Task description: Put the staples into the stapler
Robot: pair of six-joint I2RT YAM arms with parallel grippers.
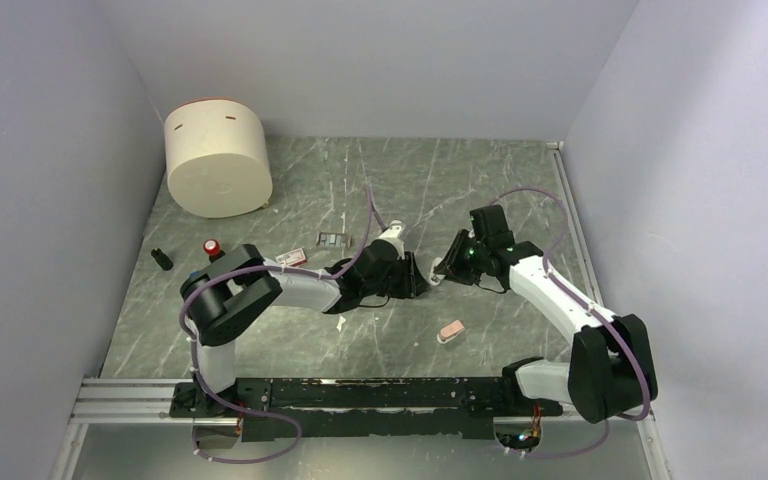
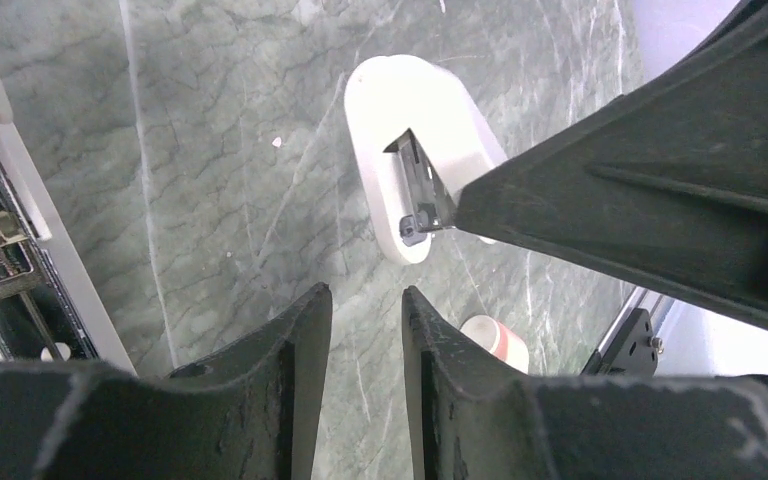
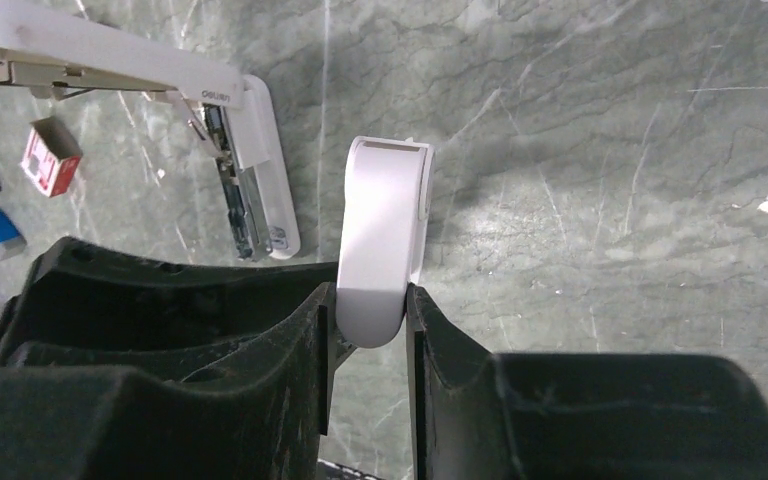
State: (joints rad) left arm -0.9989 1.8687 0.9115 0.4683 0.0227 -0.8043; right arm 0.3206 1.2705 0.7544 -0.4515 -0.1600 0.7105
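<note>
The stapler (image 3: 250,170) lies hinged open on the table, its white top arm (image 3: 90,48) swung away and its metal track showing; it also shows at the left edge of the left wrist view (image 2: 5,240). The staples (image 1: 332,240) sit as a small grey block behind the left arm, with their red-and-white box (image 3: 50,158) nearby. My right gripper (image 3: 372,290) is shut on a short white stubby piece (image 3: 380,230), whose metal underside (image 2: 420,185) faces the left wrist camera. My left gripper (image 2: 365,295) hovers just before it, open by a narrow gap, with nothing between its fingers.
A pink stubby piece (image 1: 450,331) lies near the front, between the arms. A big cream cylinder (image 1: 218,158) stands at the back left. A red-capped item (image 1: 212,246), a black piece (image 1: 162,258) and a blue piece (image 3: 0,230) lie to the left. Walls enclose three sides.
</note>
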